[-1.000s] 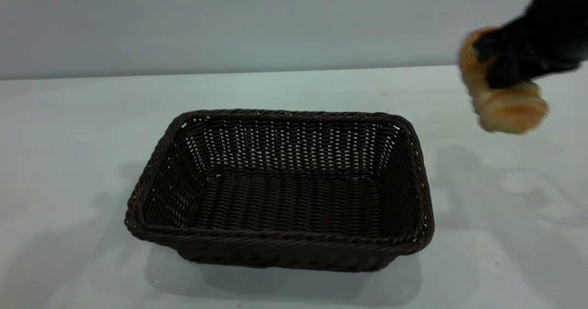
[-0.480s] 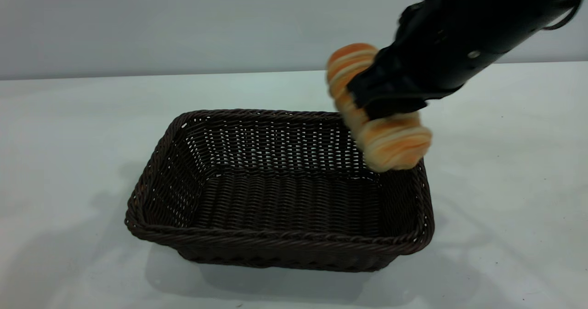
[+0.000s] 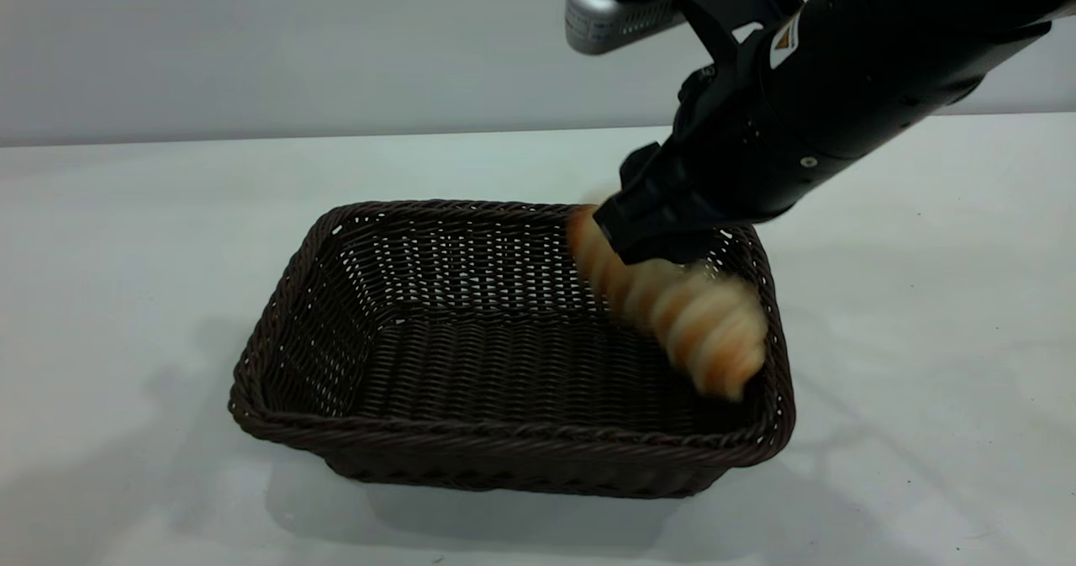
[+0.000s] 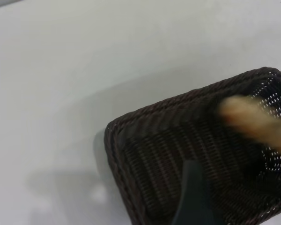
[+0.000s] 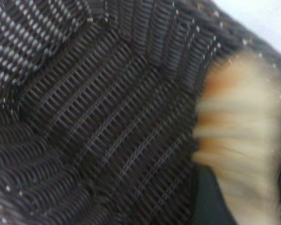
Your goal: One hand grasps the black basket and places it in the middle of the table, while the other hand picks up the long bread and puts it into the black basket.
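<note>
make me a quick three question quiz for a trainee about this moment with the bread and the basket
1. True or false: the long bread lies on the table outside the black basket.
2. Which arm carries the bread? A) left B) right
3. Fill in: the bread is at the basket's ____ end in the exterior view.

Key: 1 false, it is inside the basket's walls under the right gripper. 2 B. 3 right.

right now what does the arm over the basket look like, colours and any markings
The right arm is a thick, matte black tube with small silver screws and a small yellow-and-white label. A silver-grey perforated piece sits on a black bracket above it. The right gripper is blocky and black. No loose cables show.
</note>
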